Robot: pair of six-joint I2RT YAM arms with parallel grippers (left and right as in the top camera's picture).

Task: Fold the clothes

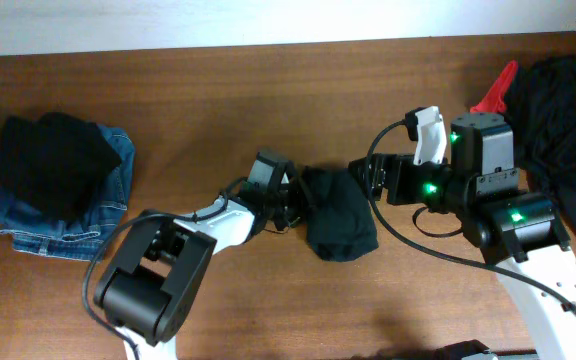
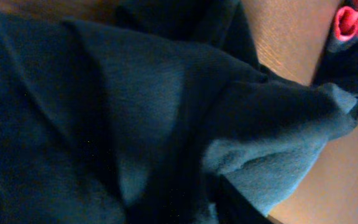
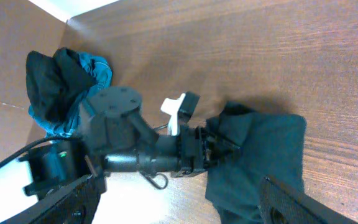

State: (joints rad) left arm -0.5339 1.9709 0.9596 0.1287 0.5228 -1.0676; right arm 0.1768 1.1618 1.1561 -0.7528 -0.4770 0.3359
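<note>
- While it lies crumpled on the table point(image 1: 268, 90), the T-shirt point(image 1: 340, 228) sits between both grippers.
- Left gripper point(image 1: 296, 203) noses into the T-shirt's left edge; whether its fingers pinch cloth, I cannot tell.
- Right gripper point(image 1: 382, 180) hangs just right of the T-shirt, fingers point(image 3: 288, 202) spread apart, holding nothing.
- Jeans pile point(image 1: 63, 200) lies well left of the T-shirt.

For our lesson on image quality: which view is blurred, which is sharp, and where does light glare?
Left wrist: the crumpled dark teal-black T-shirt fills the frame, dim and soft-focused. Right wrist: brown wooden table grain sharp. Overhead: green lamps glare on the right arm.
</note>
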